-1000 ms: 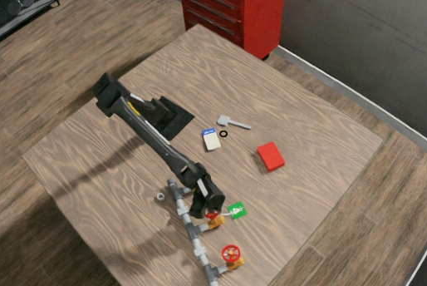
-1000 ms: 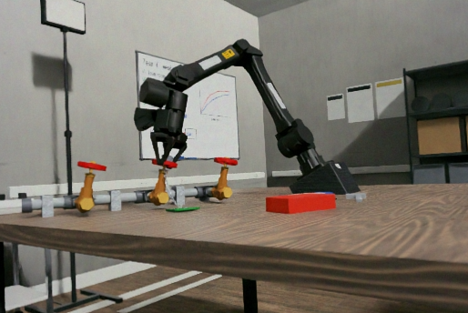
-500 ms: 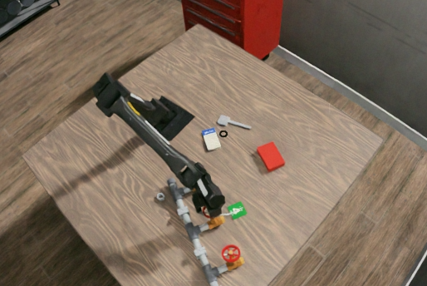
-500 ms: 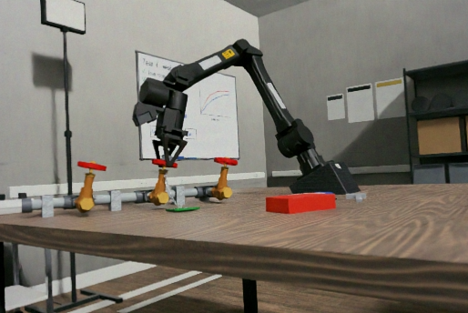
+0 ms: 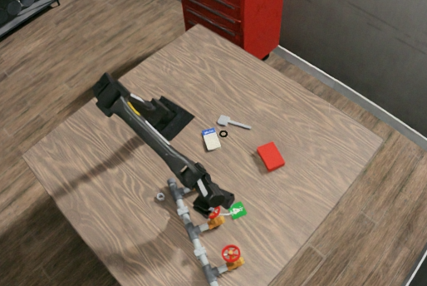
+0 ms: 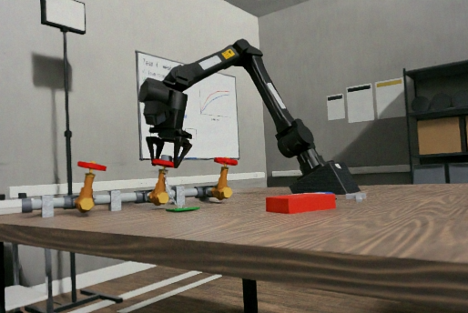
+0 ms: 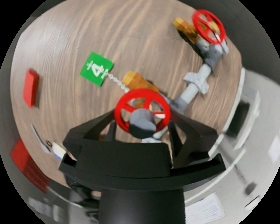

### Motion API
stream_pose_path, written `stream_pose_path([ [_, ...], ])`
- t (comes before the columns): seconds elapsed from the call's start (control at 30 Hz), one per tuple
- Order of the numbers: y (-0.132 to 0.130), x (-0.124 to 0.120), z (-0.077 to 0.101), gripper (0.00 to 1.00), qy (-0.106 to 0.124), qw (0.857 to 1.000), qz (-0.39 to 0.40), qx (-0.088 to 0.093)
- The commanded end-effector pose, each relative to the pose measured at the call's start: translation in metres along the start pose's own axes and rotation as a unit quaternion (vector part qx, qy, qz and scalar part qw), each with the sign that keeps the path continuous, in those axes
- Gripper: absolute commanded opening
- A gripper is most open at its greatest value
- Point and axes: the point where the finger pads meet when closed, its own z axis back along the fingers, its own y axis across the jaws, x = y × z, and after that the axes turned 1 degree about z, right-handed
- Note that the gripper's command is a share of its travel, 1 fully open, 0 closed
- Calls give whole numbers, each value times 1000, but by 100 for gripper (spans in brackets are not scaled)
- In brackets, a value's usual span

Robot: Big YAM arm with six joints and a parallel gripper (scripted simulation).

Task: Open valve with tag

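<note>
A grey pipe [image 5: 191, 226] near the table's front edge carries three brass valves with red handwheels. My gripper [image 6: 166, 160] points straight down over the middle valve and is shut on its red handwheel [image 7: 145, 106], which also shows in the top view [image 5: 214, 213]. A green tag [image 5: 238, 210] marked "4" lies on the table beside this valve, joined to it by a thin chain; it also shows in the wrist view [image 7: 96, 68]. The nearer valve [image 5: 227, 248] and the far valve [image 6: 225, 162] stand free. In the top view the far valve is hidden under my arm.
A red block [image 5: 271, 155], a white card with a blue top [image 5: 211, 139], a black ring [image 5: 223, 134], a grey key-like part [image 5: 233, 121] and a grey nut [image 5: 158, 195] lie on the table. My arm base [image 5: 168, 114] sits at the table's back left.
</note>
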Motion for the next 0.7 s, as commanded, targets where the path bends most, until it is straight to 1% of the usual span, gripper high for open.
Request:
stream_pose_path([
  [0.0,-8,11,8,0,-11,985,172,-8],
  [0.13,-8,11,8,0,-10,964,264,-9],
  [0.27,-8,11,8,0,-9,935,355,-10],
  [0.33,-8,11,8,0,-9,935,355,-10],
  [0.37,-6,9,7,0,-8,912,411,-9],
  [0.47,-6,9,7,0,-8,881,473,-9],
  [0.57,-6,9,7,0,-8,845,535,-10],
  [0.6,-6,9,7,0,-8,835,551,-10],
  [0.67,-6,9,7,0,-8,827,561,-10],
])
